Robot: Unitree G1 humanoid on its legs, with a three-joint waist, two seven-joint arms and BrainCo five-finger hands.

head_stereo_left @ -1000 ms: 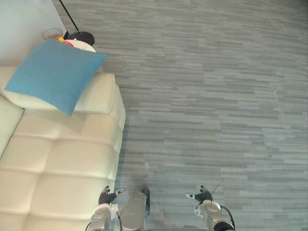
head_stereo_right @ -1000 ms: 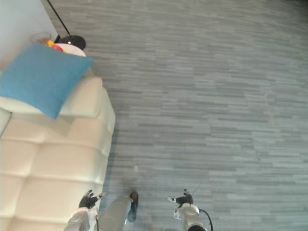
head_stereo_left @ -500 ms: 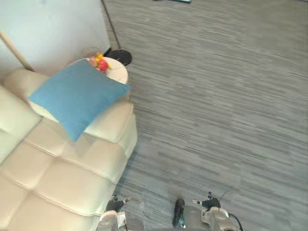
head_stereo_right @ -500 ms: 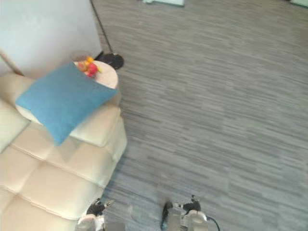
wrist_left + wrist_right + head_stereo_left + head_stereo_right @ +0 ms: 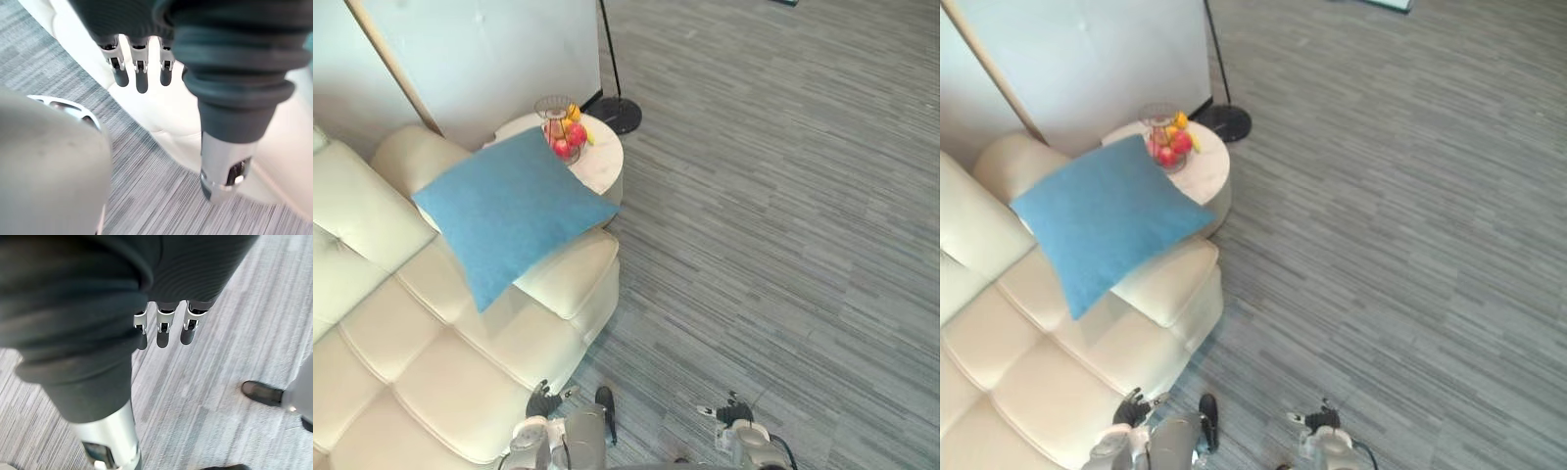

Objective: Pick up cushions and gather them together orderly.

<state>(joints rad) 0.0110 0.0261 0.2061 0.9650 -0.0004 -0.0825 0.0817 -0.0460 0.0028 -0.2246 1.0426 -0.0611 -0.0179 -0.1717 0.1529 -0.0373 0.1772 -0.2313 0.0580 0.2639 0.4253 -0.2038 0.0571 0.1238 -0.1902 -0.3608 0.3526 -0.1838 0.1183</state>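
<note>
Nearest the viewer, the left hand (image 5: 543, 401) hangs low beside the front edge of a cream tufted sofa (image 5: 440, 392), and the right hand (image 5: 732, 412) hangs over grey striped carpet (image 5: 783, 245). Both have straight, relaxed fingers and hold nothing.

Farther off, one blue cushion (image 5: 509, 211) lies across the sofa's padded arm, well apart from both hands (no other cushion can be seen).

This looks like the approach step, with nothing picked up yet. The next move likely calls for stepping closer and lifting both hands to the cushion.

Just beyond it, a small round surface (image 5: 604, 162) carries a wire basket of fruit (image 5: 563, 132). Farthest are a floor lamp's dark base (image 5: 619, 115) and a pale wall (image 5: 489, 59).
</note>
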